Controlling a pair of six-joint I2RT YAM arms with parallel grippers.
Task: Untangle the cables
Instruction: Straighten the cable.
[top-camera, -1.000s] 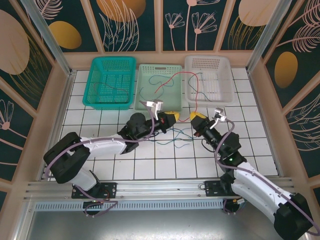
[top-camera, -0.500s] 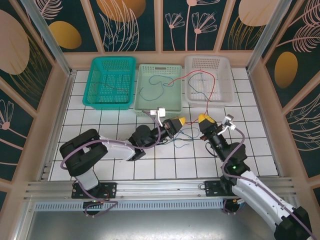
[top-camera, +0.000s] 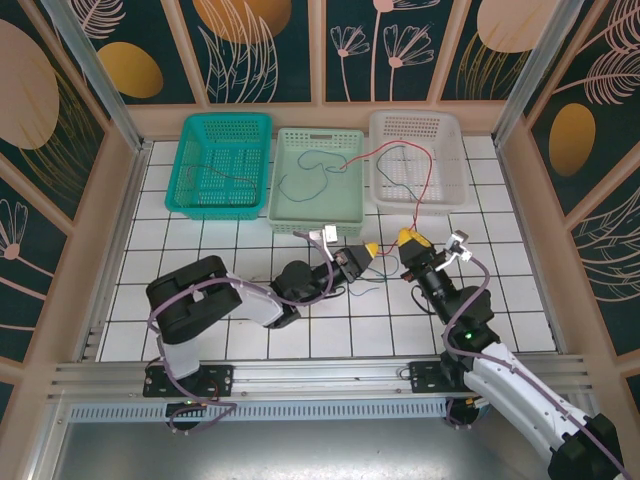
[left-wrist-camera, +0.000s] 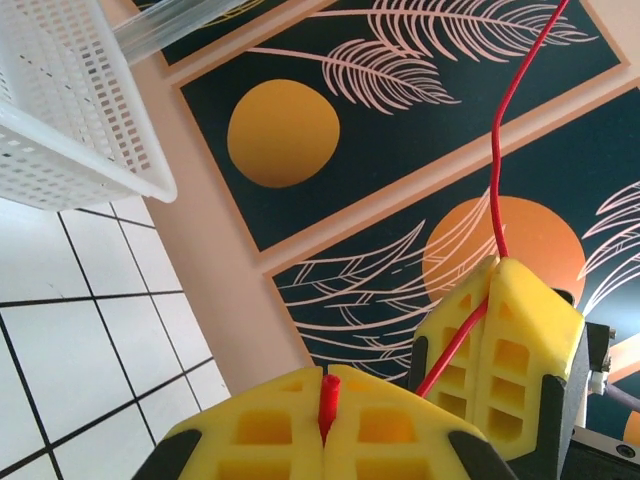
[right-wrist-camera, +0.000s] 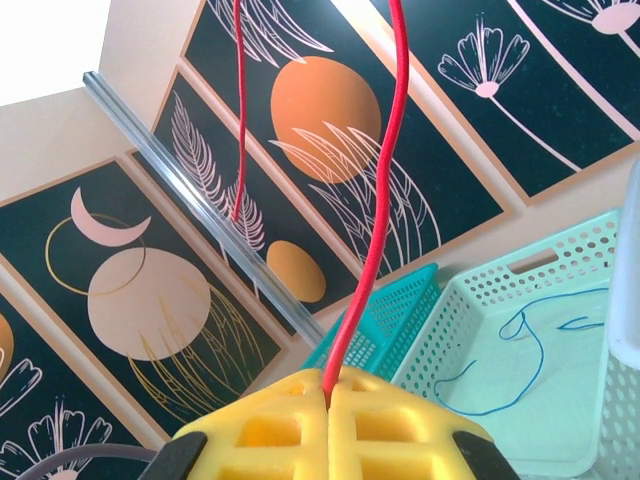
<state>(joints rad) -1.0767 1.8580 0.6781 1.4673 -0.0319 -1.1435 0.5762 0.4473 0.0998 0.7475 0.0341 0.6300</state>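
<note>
A red cable (top-camera: 431, 187) runs from the pale green basket (top-camera: 290, 205) across the white basket (top-camera: 445, 195) down to my right gripper (top-camera: 409, 238), which is shut on it. My left gripper (top-camera: 368, 246) sits close beside it, shut on the red cable's short end (left-wrist-camera: 327, 398). The left wrist view shows the right gripper (left-wrist-camera: 497, 265) with the red cable (left-wrist-camera: 497, 150) rising from it. In the right wrist view the red cable (right-wrist-camera: 385, 180) climbs from my shut right gripper (right-wrist-camera: 328, 378). Blue and green cables (top-camera: 368, 276) lie on the tiles below both grippers. A blue cable (top-camera: 300, 172) lies in the pale green basket.
A teal basket (top-camera: 190, 195) at the back left holds a dark cable (top-camera: 218, 170). The three baskets stand in a row along the back wall. Patterned walls enclose the tiled floor (top-camera: 200, 240), and a metal rail (top-camera: 300, 378) runs along the near edge.
My left gripper has swung right to sit beside the right gripper. The right gripper shifted slightly right, and the red cable now stretches up from it across the white basket.
</note>
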